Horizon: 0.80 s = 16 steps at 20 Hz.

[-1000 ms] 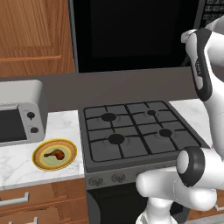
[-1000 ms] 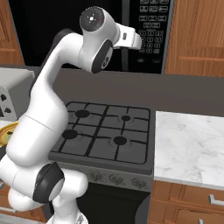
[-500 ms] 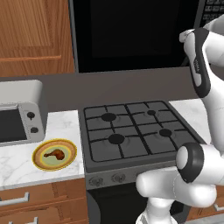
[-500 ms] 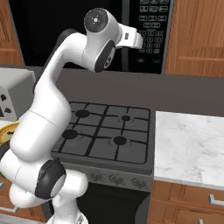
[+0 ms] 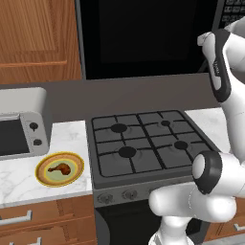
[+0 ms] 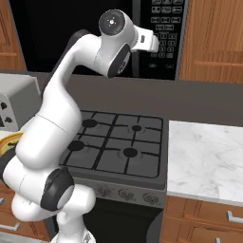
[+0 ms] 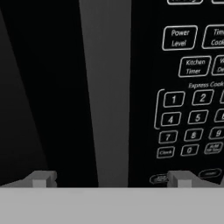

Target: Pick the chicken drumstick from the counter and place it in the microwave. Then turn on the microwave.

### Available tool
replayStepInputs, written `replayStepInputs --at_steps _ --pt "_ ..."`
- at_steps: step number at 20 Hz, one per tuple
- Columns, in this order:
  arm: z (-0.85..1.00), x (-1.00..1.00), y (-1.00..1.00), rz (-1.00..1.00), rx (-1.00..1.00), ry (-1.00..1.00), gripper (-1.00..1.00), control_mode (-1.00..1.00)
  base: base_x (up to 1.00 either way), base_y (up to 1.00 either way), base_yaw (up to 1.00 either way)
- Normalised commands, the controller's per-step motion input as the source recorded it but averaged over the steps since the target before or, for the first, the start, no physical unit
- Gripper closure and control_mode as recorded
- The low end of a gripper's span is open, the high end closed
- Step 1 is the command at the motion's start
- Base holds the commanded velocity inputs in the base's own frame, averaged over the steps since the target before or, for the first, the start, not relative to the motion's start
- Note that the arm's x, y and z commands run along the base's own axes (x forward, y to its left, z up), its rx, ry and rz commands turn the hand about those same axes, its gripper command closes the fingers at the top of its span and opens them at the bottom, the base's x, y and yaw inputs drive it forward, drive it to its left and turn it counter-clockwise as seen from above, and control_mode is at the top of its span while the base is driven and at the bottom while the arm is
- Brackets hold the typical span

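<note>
Gripper point(image 7: 111, 177) is spread wide and holds nothing; its two tips frame the grey vertical handle point(image 7: 105, 87) of the microwave point(image 5: 143, 38), with the keypad point(image 7: 188, 118) just beside it. The door looks closed. Below stands the gas stovetop point(image 5: 148, 143). The chicken drumstick point(image 5: 60, 168) lies on a yellow plate point(image 5: 43, 178) near the front edge of the table point(image 5: 19, 179), in front of the toaster oven point(image 5: 21, 129) and well apart from the gripper. It is probably light, stiff and a little greasy; I would take it across the thick end, where it slips least.
</note>
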Motion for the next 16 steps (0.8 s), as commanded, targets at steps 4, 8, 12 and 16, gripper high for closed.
replayStepInputs --at_steps 4,8,12,16 --pt "0.00 0.15 0.00 0.01 0.00 0.00 -1.00 -1.00 0.00 0.00 0.00" --pt "0.00 0.15 0.00 0.02 0.00 0.00 -1.00 -1.00 0.00 0.00 0.00" --pt "0.00 0.13 -0.01 0.02 0.00 0.00 -1.00 -1.00 0.00 0.00 0.00" --pt "0.00 0.12 -0.03 0.02 0.00 0.00 -1.00 -1.00 0.00 0.00 0.00"
